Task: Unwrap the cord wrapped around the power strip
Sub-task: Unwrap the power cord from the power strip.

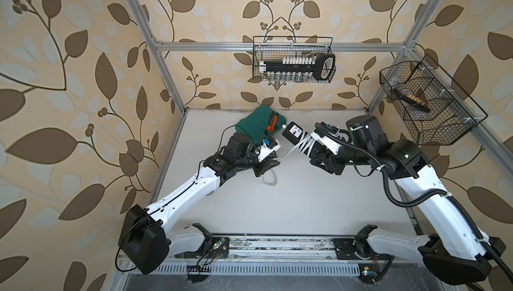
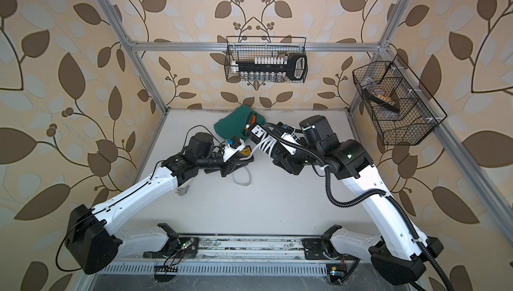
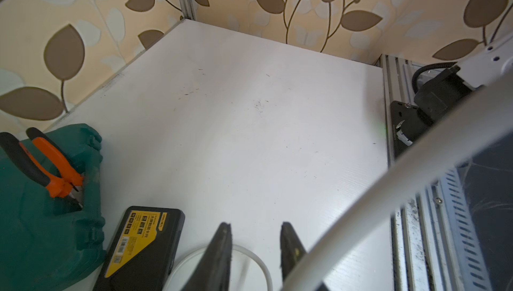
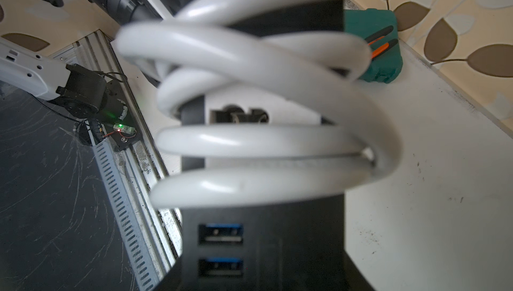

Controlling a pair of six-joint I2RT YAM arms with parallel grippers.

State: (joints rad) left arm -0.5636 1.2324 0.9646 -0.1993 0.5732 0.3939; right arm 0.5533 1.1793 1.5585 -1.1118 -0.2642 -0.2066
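Well, the right gripper (image 1: 316, 152) is clamped on the port end of the black power strip (image 1: 293, 134), holding it tilted beside the green case (image 1: 255, 126). Thick white cord (image 4: 249, 142) coils several times around its middle, one strand trailing to the left gripper (image 3: 256, 227), whose fingers stand apart.

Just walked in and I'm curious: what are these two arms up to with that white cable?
The right gripper holds a small black power strip up off the table by its port end. A white cord is wound around it in several turns, one stretch trailing to the left gripper and looping on the table. The left jaws stand apart, nothing clearly between them. Most of the unwrapping is not yet done.
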